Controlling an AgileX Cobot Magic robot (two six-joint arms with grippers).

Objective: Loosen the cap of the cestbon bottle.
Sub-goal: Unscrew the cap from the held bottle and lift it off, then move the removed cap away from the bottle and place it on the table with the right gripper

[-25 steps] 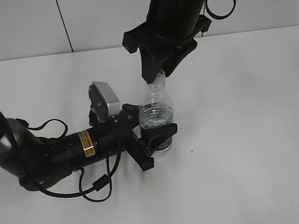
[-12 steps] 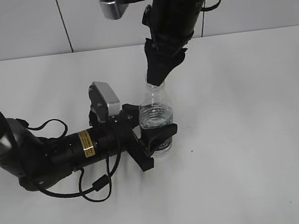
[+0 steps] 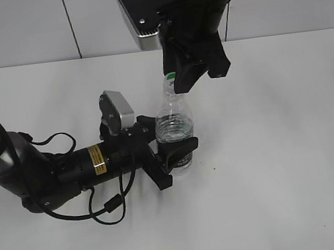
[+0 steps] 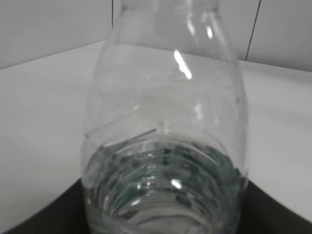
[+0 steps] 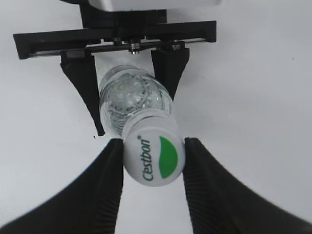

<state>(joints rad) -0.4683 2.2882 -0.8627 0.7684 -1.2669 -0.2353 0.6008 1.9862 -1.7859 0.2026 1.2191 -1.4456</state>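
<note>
The cestbon bottle (image 3: 174,123) stands upright on the white table, clear and part full of water. My left gripper (image 3: 176,153) is shut around its lower body, and its fingers hide the label. In the left wrist view the bottle (image 4: 165,122) fills the frame, with dark fingers (image 4: 44,217) at the bottom corners. My right gripper (image 3: 178,81) comes down from above. In the right wrist view its two fingers (image 5: 109,180) press both sides of the white cap (image 5: 153,156), which bears a green mark. The bottle's shoulder (image 5: 131,100) shows below the cap, between the left gripper's fingers (image 5: 80,83).
The left arm (image 3: 58,173) lies low across the table's left front, with cables looping beside it. The right arm (image 3: 196,7) hangs over the table's middle back. A grey wall (image 3: 17,27) stands behind the table's far edge.
My right gripper has turned about the cap's axis: its wrist camera swung round to the left front. The bottle and the left arm have stayed in place.
</note>
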